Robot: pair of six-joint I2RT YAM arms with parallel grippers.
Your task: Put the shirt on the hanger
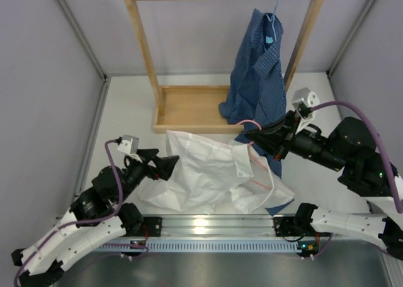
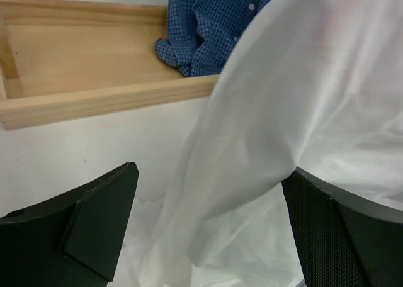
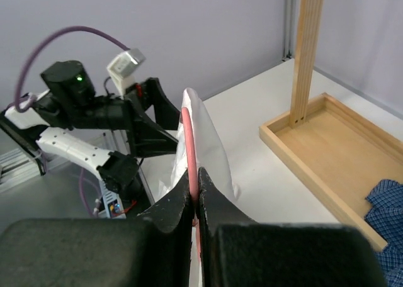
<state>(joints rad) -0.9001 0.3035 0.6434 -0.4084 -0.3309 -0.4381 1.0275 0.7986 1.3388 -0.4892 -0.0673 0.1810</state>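
Lying crumpled on the table between the two arms, the white shirt sits just in front of the wooden rack, with one part lifted over the pink hanger. Right gripper: jaws pressed together on the hanger's wire, cloth draped over the wire's far end. Left gripper: jaws spread wide at the shirt's left edge, with cloth hanging between the fingers and nothing clamped. A dark blue checked shirt hangs from a light blue hanger on the rack's rail, its tail reaching the tray.
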